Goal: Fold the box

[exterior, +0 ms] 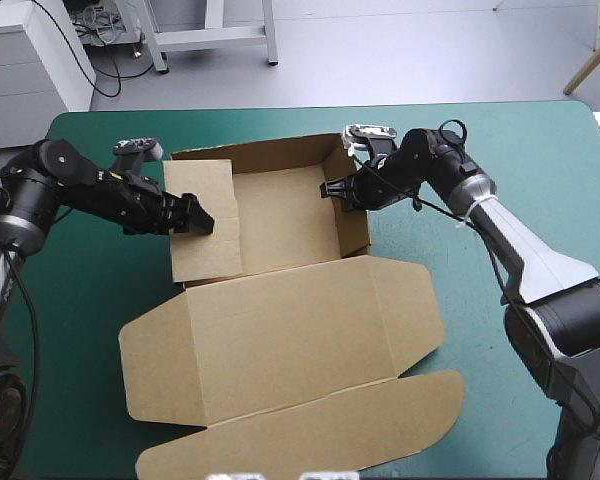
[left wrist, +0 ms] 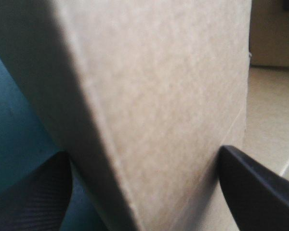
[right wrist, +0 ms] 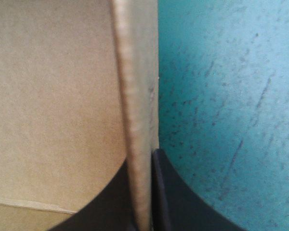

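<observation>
Across mid-frame, on one teal-green table cover point(exterior: 500, 150), lies one brown board box point(exterior: 280, 320): open tray, lid flat lower-centre. Two black-fingered grippers: left gripper point(exterior: 195, 220) spread astride its left wall; right gripper point(exterior: 332, 190) pinching its right wall.

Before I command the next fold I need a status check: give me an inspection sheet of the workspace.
surface: teal-green cover, flat
job's things: brown box, tray walls raised; left panel appears tilted in over the tray; lid flat on the near side
clutter: nothing seen
end effectors: left end effector open, astride the left panel; right end effector shut on the right wall
cables: black ones along the arms and on the floor at top left
surroundings: white cabinet and metal stand frame beyond the table at top left, wooden leg at top right
</observation>
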